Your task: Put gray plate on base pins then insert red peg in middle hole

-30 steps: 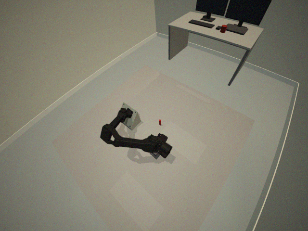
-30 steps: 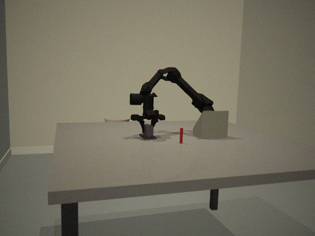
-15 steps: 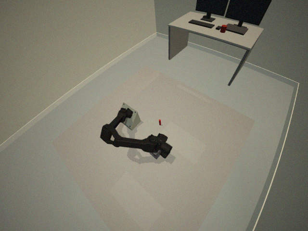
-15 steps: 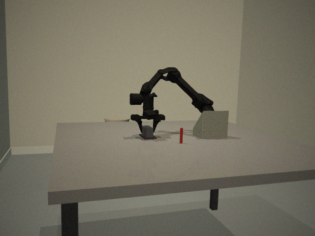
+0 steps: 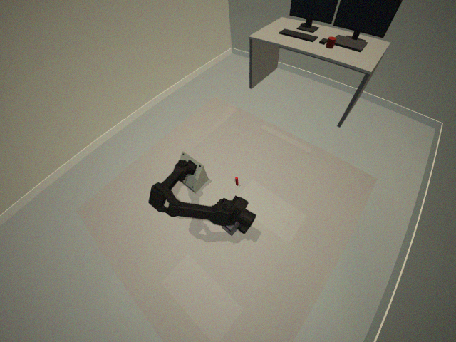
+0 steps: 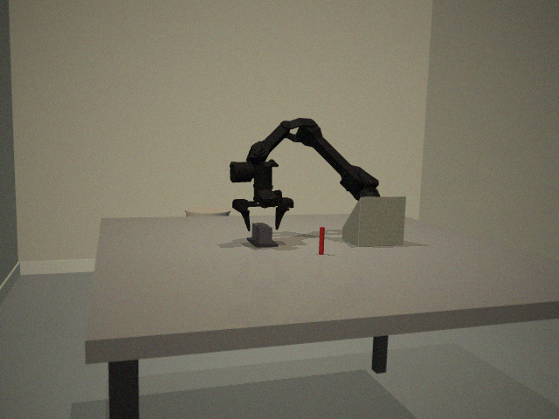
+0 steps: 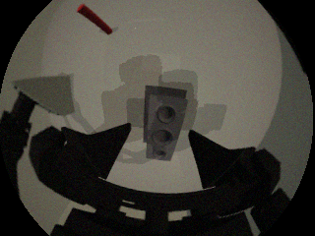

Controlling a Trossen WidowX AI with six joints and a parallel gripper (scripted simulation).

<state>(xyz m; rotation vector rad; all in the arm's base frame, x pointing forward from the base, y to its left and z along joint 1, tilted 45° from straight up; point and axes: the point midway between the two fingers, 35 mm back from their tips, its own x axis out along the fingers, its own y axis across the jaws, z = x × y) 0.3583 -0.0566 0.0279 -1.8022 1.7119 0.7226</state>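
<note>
Red peg [image 6: 321,240], gray plate [image 6: 261,232]

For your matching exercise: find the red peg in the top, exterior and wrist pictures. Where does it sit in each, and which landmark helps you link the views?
Top: red peg stands just right of centre, right of the arm's mount.
Exterior: it stands upright on the table, between the gray plate and the mount.
Wrist: it shows as a slanted red bar at upper left.
Shared landmark: the pale wedge-shaped mount, seen in all three.
</note>
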